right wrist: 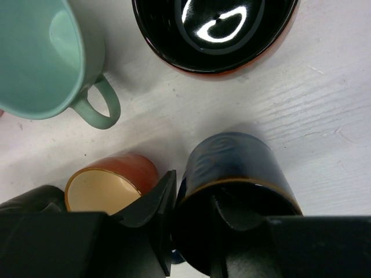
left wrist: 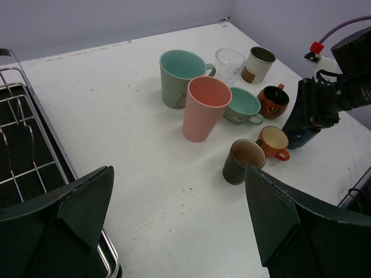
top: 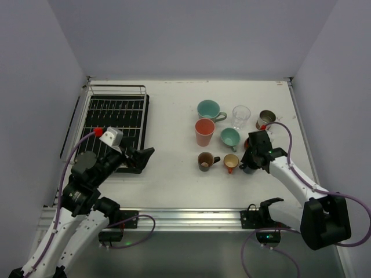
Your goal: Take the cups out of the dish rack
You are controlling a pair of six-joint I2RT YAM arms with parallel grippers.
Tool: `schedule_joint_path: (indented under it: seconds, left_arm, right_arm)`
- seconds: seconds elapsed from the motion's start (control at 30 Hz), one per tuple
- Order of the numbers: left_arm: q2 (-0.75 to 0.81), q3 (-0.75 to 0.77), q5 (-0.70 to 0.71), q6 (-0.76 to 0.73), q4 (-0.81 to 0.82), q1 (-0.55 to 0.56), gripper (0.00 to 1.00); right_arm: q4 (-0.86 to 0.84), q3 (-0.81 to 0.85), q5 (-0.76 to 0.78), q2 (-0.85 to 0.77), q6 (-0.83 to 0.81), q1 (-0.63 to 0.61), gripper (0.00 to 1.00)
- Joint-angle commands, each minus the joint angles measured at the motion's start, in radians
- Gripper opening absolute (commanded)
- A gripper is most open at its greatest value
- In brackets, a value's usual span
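The left gripper (left wrist: pixel 178 169), jaws spread wide, frames a white table (left wrist: pixel 116 98). The dish rack (left wrist: pixel 32 145) lies at nine o'clock. Toward twelve o'clock, a salmon tumbler (left wrist: pixel 204 107) stands just beside a teal mug (left wrist: pixel 177 78). At three o'clock, the right gripper (left wrist: pixel 304 119) clasps a blue cup (left wrist: pixel 301 141) next to an orange cup (left wrist: pixel 273 142).

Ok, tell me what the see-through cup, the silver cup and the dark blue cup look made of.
The see-through cup: probably glass, clear right through. The silver cup: likely metal, dull grey sheen. The dark blue cup: likely glazed ceramic, glossy, with a brown rim.
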State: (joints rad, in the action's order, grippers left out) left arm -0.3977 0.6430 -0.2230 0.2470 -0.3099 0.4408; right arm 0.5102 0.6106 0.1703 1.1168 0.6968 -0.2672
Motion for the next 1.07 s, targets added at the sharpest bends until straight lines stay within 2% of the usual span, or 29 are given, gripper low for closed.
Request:
schedule_joint_path:
  seconds: [0.0, 0.03, 0.07, 0.13, 0.27, 0.3, 0.33, 0.4, 0.47, 0.63, 0.73, 0.9, 1.03]
  left_arm:
    - [0.01, -0.002, 0.002, 0.009, -0.017, 0.004, 1.0]
    - [0.013, -0.003, 0.004, 0.009, -0.018, 0.004, 1.0]
    - [0.016, -0.003, 0.005, 0.009, -0.017, 0.004, 1.0]
    - [0.019, -0.003, 0.01, 0.011, -0.017, 0.004, 1.0]
    - [0.013, -0.003, 0.028, 0.014, -0.02, 0.004, 1.0]
    - [0.011, -0.003, 0.033, 0.012, -0.021, 0.004, 1.0]
    - [0.01, -0.002, 0.037, 0.012, -0.021, 0.003, 1.0]
    - [0.008, 0.001, 0.056, 0.011, -0.028, 0.003, 1.0]
    - [0.01, 0.006, 0.066, 0.006, -0.028, 0.003, 1.0]
    - [0.007, 0.04, 0.083, 0.008, -0.028, 0.003, 1.0]
    - [-0.013, 0.125, 0.119, 0.023, -0.032, 0.003, 1.0]
    - [-0.049, 0.269, 0.2, 0.025, -0.034, 0.003, 1.0]
    - [-0.062, 0.297, 0.261, 0.044, -0.058, 0.003, 1.0]
  right_arm:
    - [-0.033, -0.011, -0.003, -0.025, 0.015, 0.005, 0.3]
    - [-0.032, -0.011, -0.005, -0.037, 0.01, 0.005, 0.32]
    - [-0.027, -0.006, -0.002, -0.044, 0.007, 0.005, 0.43]
    - [-0.007, 0.005, 0.001, -0.067, -0.005, 0.005, 0.44]
    - [0.046, 0.058, 0.001, -0.19, -0.019, 0.003, 0.62]
    - [0.056, 0.07, -0.002, -0.218, -0.023, 0.003, 0.7]
    - [0.063, 0.084, -0.005, -0.247, -0.029, 0.003, 0.74]
    - [0.065, 0.116, -0.029, -0.362, -0.055, 0.005, 0.99]
    - [0.05, 0.15, -0.055, -0.449, -0.081, 0.005, 0.99]
    - [-0.045, 0.195, -0.164, -0.831, -0.163, 0.005, 0.99]
    - [-0.072, 0.239, -0.166, -0.992, -0.216, 0.005, 0.99]
    - [-0.05, 0.288, -0.146, -1.08, -0.275, 0.005, 0.99]
    - [-0.033, 0.236, -0.164, -1.074, -0.278, 0.003, 0.99]
